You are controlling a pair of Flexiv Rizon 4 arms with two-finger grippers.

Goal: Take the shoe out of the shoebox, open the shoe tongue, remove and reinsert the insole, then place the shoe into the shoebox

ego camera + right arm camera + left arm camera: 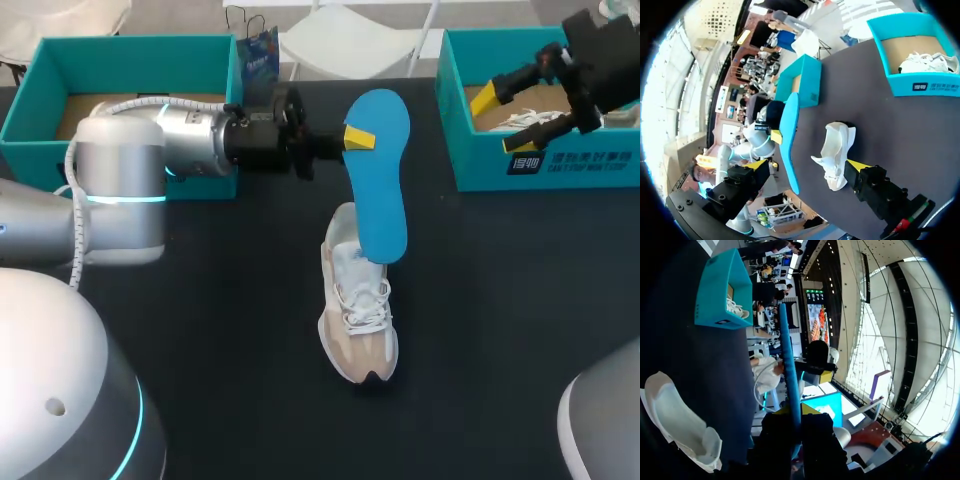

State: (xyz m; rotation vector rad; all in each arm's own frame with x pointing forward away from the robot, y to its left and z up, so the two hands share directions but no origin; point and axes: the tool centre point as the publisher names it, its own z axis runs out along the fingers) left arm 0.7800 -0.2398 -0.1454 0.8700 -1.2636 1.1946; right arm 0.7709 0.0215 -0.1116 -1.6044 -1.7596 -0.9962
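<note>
the left gripper (352,138) is clamped on one long edge of the blue insole (382,190), which is held in the air over the heel end of the shoe (358,320); the shoe is stood on the table between the boxes; the insole is judged light, thin and floppy, best pinched at an edge; its thinness is shown edge-on only by the left wrist view; the right gripper (503,120) is spread wide, empty, over the right shoebox (560,170).

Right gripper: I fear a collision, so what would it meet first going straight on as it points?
Likely the blue insole, held raised by the left gripper, or the white shoe on the table beside it; both sit ahead of the open right gripper. Depth is unclear.
</note>
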